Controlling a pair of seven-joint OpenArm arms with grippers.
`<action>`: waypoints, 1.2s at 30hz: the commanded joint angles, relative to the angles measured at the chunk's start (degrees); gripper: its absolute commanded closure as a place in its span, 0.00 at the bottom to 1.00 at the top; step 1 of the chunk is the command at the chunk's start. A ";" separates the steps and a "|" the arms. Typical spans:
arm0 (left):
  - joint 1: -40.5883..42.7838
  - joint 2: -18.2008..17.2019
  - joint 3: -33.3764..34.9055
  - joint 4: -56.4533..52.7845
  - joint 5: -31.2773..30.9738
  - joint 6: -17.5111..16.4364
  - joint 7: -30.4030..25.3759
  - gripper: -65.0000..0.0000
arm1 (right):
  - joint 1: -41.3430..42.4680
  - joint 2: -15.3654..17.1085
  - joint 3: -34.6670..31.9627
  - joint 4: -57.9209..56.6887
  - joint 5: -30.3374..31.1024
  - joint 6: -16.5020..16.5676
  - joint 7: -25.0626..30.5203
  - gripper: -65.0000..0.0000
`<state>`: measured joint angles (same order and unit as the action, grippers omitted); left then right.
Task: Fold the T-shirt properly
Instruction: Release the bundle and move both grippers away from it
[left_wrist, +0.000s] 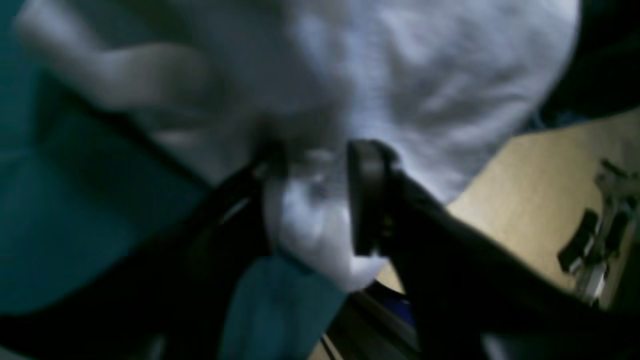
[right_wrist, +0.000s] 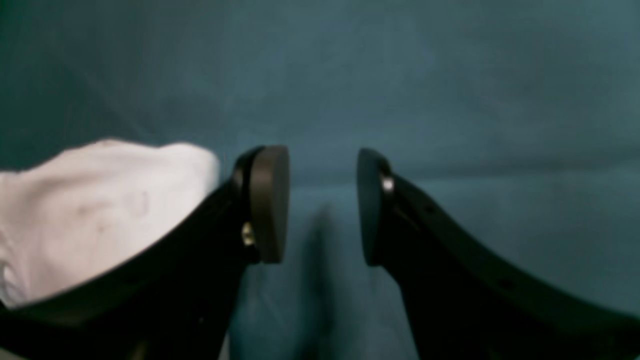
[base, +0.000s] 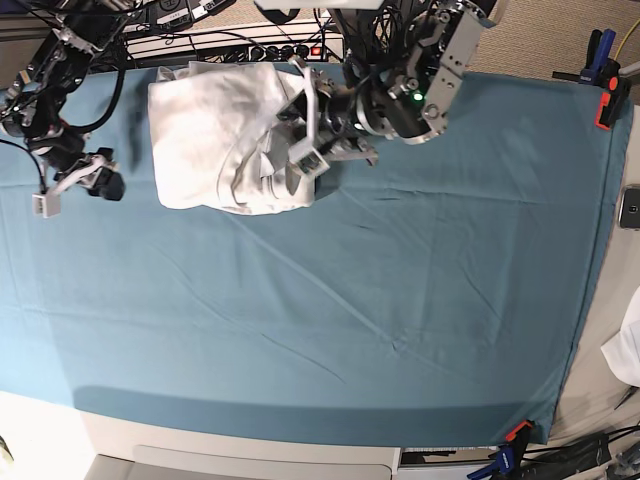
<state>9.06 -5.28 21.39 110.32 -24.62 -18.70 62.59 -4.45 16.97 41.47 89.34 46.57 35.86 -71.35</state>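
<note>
The left pincer (left_wrist: 320, 200) is seen with its jaws apart well above the T-shirt (base: 225, 135), probably to let the fold settle. The right pincer (right_wrist: 322, 205) is parted too, with nothing between its jaws, beside the shirt. The shirt lies folded near the far edge of the worktop (base: 400, 300): white, thin, wrinkled, its near side lumpy.

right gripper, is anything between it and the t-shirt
Nothing visible. In the base view only bare teal table cover lies between the right gripper and the T-shirt. Its wrist view shows open jaws over the cover, with white cloth just beside one finger.
</note>
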 joint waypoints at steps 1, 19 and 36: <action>0.00 0.13 -1.01 1.36 -0.44 0.63 -0.94 0.61 | 1.05 1.51 0.50 0.90 1.40 0.11 1.16 0.64; 10.47 -3.52 -15.10 3.30 -4.98 3.43 -0.87 0.54 | 13.16 6.45 0.46 -35.43 34.05 4.14 -8.65 0.64; 16.24 -3.30 -20.09 5.35 -4.96 3.26 -1.07 0.50 | 12.50 7.63 -19.34 -35.89 38.43 4.14 -8.65 0.64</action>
<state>24.97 -8.58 1.37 114.80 -29.65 -15.42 61.45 7.77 24.43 22.41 53.21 84.33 40.60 -78.81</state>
